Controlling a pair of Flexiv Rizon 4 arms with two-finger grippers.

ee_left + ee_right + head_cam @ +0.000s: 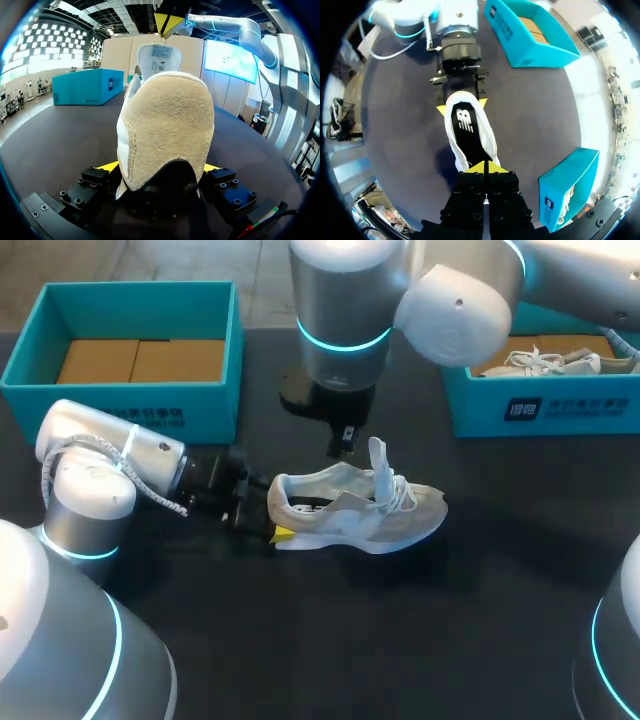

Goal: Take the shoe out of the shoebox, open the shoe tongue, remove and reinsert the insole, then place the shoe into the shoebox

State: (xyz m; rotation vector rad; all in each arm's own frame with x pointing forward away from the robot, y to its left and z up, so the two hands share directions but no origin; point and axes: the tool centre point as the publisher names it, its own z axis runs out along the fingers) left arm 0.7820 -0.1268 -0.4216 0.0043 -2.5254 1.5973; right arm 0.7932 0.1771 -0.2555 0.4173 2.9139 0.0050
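A beige and white shoe lies on its sole on the dark table, toe to the right. Its tongue stands pulled up, and the black insole shows inside the opening. My left gripper is shut on the shoe's heel, one yellow tip pressed on each side. My right gripper hangs shut just above the tongue, with nothing seen between its fingers. From the left wrist view, those shut tips sit a little above the tongue's top edge.
A teal shoebox with brown cardboard inside stands at the back left. A second teal box at the back right holds another pale shoe. Bare table lies in front of the shoe.
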